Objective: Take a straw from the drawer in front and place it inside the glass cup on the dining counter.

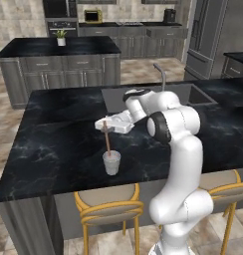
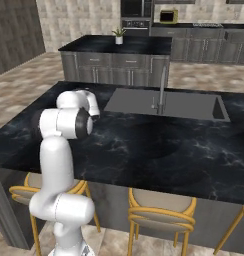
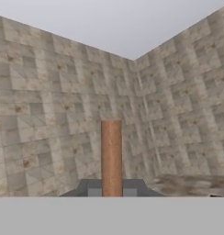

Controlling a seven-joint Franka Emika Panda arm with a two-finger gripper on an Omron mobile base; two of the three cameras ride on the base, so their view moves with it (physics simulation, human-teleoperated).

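Note:
My gripper (image 1: 106,128) hovers over the black dining counter (image 1: 54,144), shut on the upper part of the straw (image 1: 107,142), a thin orange-brown stick hanging nearly upright. Its lower end reaches the rim of the glass cup (image 1: 112,163), a small whitish tumbler standing upright near the counter's front edge, and seems to dip just inside. In the hand view the straw (image 3: 111,153) rises from between the gripper's (image 3: 111,192) finger tips against a tiled wall. A drawer (image 1: 166,33) looks pulled out of the far cabinet row.
A sink (image 1: 143,97) with a tall faucet (image 1: 161,74) is set into the counter behind the arm. Yellow stools (image 1: 108,206) stand under the front edge. A second island (image 1: 59,47) with a potted plant (image 1: 61,37) lies beyond.

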